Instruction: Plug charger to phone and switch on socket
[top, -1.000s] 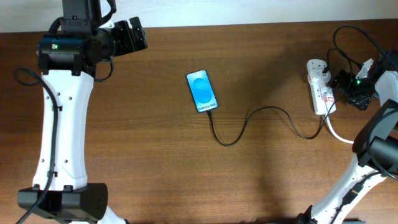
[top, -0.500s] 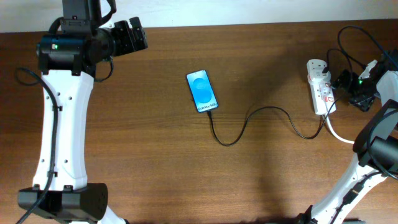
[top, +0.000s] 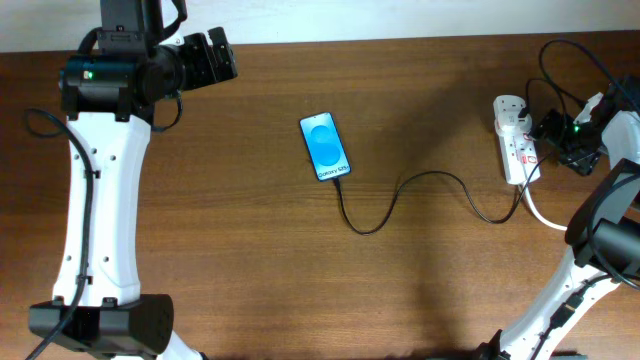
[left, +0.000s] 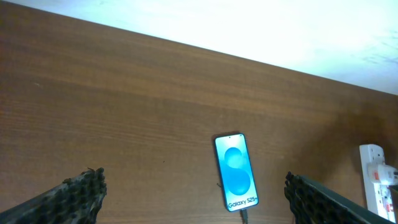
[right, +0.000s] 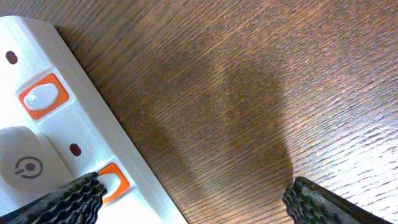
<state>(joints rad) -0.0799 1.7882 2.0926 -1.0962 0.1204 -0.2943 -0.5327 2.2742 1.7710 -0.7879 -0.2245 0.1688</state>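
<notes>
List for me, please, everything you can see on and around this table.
table: one, brown wood, under everything.
phone: one, blue screen lit, table centre.
charger: one, thin black, curling from the phone's lower end to the socket.
socket: one, white with red switches, right edge.
power cord: one, thick white, leaving the socket's near end.
left tool: one, black, open, top left, touching nothing.
right tool: one, black, open, at the socket's switches.
</notes>
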